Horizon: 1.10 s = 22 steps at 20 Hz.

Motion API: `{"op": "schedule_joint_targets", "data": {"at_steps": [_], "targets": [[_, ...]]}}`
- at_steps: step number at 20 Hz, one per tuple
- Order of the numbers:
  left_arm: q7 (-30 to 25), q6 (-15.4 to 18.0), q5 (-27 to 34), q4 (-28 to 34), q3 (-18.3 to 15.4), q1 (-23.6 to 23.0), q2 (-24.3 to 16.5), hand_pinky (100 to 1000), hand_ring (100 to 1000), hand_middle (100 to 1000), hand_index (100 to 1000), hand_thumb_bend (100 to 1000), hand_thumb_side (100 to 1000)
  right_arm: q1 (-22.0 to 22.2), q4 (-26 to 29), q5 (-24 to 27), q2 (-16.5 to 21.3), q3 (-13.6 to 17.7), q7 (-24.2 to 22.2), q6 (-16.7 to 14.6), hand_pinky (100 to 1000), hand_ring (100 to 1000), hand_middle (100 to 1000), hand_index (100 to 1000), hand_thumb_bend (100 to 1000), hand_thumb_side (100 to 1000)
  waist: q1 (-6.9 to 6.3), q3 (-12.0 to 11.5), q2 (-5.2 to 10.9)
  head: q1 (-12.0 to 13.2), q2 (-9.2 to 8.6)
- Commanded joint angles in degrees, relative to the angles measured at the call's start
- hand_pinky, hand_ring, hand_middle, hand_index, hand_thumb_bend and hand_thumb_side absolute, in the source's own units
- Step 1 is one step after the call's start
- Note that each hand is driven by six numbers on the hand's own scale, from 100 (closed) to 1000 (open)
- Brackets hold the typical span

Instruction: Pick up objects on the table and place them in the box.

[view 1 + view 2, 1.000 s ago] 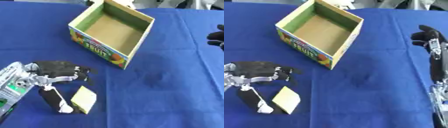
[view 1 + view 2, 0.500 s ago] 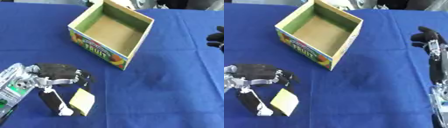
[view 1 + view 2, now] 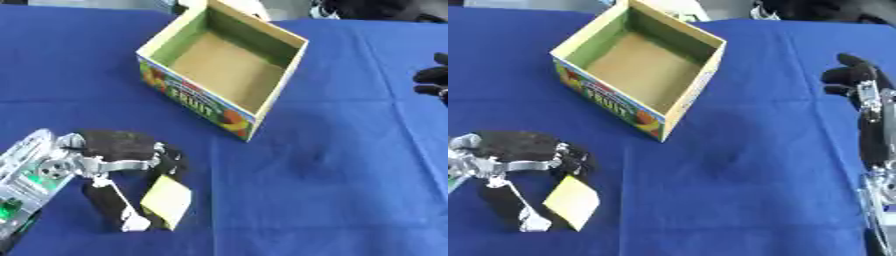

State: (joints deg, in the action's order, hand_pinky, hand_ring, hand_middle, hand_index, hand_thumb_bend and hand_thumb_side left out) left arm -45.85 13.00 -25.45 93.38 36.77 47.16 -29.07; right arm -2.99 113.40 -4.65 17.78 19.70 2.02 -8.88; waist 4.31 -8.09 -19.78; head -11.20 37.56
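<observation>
The left hand (image 3: 122,165) sits at the near left of the table, its fingers and thumb curled round a small pale yellow object (image 3: 166,201), pinching it between thumb below and fingers above. In the left eye view the object lies tilted in that pinch, close over the blue tablecloth (image 3: 332,165); whether it has left the cloth cannot be told. The box (image 3: 223,65), open-topped with fruit pictures on its near wall, stands farther off and to the right, well apart from the hand, and looks empty inside.

In the right eye view the right hand (image 3: 855,80) shows at the far right, its dark fingers straight and relaxed, holding nothing.

The step in hand appears to be the grasp of the yellow object. The next move would call for lifting it, carrying it far and right over the box's near wall, then releasing it inside.
</observation>
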Motion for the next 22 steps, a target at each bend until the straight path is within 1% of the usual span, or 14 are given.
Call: {"op": "schedule_joint_targets", "data": {"at_steps": [1,4,8,12,14,17,20,22], "targets": [[1.4,-0.2,-0.5,1.8,-0.9,0.2,-1.2,490,555,811,625,167,261,0.0,1.2,0.1,0.7,0.6,0.1,0.1,714,726,640,851,100,1000,-0.21,0.1,0.95,0.0,-0.77],[2.2,-1.0,0.8,6.8,-2.8,1.1,-2.9,493,556,811,626,157,250,0.1,1.2,0.0,0.8,0.7,0.2,0.2,714,726,640,851,100,1000,-0.39,-0.1,1.05,-0.2,-0.92],[3.1,-2.8,1.9,12.9,-6.0,3.0,-5.7,493,554,797,629,148,227,0.1,1.2,-0.1,1.0,0.8,0.2,0.2,714,726,639,851,100,1000,-0.66,-0.3,1.12,-0.6,-1.44],[5.1,-5.0,1.9,15.8,-9.8,5.0,-7.3,491,551,784,627,156,214,0.0,1.2,-0.1,1.1,0.9,0.3,0.2,714,726,639,851,100,1000,-0.80,-0.3,1.09,-0.7,-1.82],[6.1,-5.9,1.5,15.1,-11.1,6.5,-7.6,490,551,780,626,158,212,-0.2,1.2,-0.1,1.2,0.9,0.3,0.1,714,726,639,851,100,1000,-0.85,-0.1,1.04,-0.7,-1.81],[7.9,-6.7,0.9,11.9,-12.8,9.6,-7.1,491,551,779,619,144,215,-0.4,1.2,-0.1,1.3,0.8,0.2,0.0,714,726,638,851,100,1000,-0.91,0.5,0.78,-0.5,-2.02],[10.0,-7.0,0.6,5.4,-14.0,14.4,-5.1,487,546,773,606,121,211,-1.0,1.2,0.0,1.6,0.5,0.0,-0.1,715,726,639,851,100,1000,-0.96,1.3,0.29,0.1,-2.36],[11.2,-6.1,0.1,-0.5,-14.3,17.8,-3.3,485,544,771,601,119,212,-1.7,1.2,0.2,1.8,0.3,-0.1,-0.3,715,726,639,851,100,1000,-1.17,2.4,-0.20,0.9,-2.99]]}}
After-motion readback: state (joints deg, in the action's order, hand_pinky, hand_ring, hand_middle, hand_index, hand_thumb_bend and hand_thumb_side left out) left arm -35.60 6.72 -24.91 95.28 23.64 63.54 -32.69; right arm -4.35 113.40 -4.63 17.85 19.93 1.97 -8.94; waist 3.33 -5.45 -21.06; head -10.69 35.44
